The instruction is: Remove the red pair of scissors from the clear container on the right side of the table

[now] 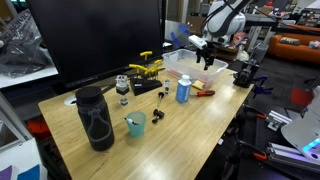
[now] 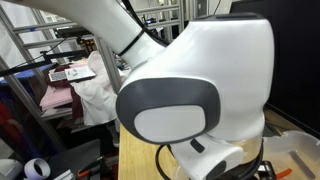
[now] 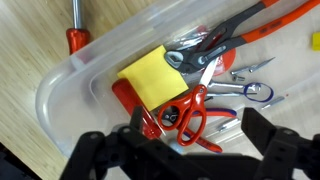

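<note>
Wrist view: red pair of scissors (image 3: 194, 112) beneath hand (image 3: 188, 140).

Red scissors (image 3: 190, 113) lie inside the clear container (image 3: 58, 82).

The counter (image 3: 35, 60) has a light wood top that looks smooth and a bit dull. The clear container (image 3: 60, 90) is cloudy see-through plastic, smooth, with a soft shine on its rim. The red pair of scissors (image 3: 190, 118) has shiny red plastic handles and bright bare metal blades. The pliers (image 3: 255, 28) have glossy orange handles and a grey metal head. The yellow block (image 3: 152, 75) looks dull, not shiny. The gripper (image 3: 185, 160) looks like dull black plastic. In an exterior view the robot arm (image 2: 230, 70) has a smooth, shiny white shell.
</note>
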You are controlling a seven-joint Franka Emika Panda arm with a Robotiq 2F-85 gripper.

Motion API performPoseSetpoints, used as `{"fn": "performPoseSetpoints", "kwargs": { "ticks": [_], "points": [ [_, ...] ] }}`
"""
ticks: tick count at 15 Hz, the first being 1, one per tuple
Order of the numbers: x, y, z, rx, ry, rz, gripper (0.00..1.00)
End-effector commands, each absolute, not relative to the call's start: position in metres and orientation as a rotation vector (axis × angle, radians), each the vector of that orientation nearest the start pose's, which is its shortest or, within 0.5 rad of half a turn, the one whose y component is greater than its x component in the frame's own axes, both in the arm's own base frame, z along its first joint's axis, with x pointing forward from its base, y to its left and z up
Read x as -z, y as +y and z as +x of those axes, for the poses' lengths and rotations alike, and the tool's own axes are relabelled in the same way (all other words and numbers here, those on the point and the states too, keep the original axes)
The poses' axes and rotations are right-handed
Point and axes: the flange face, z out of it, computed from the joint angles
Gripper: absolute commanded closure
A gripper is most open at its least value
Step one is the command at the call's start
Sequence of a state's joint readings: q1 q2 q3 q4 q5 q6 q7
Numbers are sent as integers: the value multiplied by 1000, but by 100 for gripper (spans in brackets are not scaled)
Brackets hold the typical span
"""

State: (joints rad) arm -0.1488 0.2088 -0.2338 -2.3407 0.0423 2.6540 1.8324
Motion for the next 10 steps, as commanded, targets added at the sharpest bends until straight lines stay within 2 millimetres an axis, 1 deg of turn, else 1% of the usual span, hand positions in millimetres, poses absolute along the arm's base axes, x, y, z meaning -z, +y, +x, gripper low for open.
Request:
{"fn": "performPoseSetpoints", "kwargs": {
  "ticks": [1, 4, 10],
  "points": [
    [-246, -206, 489, 192, 2857, -1146, 0],
    [-233, -213, 485, 199, 2914, -1063, 0],
    [-212, -223, 479, 178, 2947, -1039, 0]
  ]
}}
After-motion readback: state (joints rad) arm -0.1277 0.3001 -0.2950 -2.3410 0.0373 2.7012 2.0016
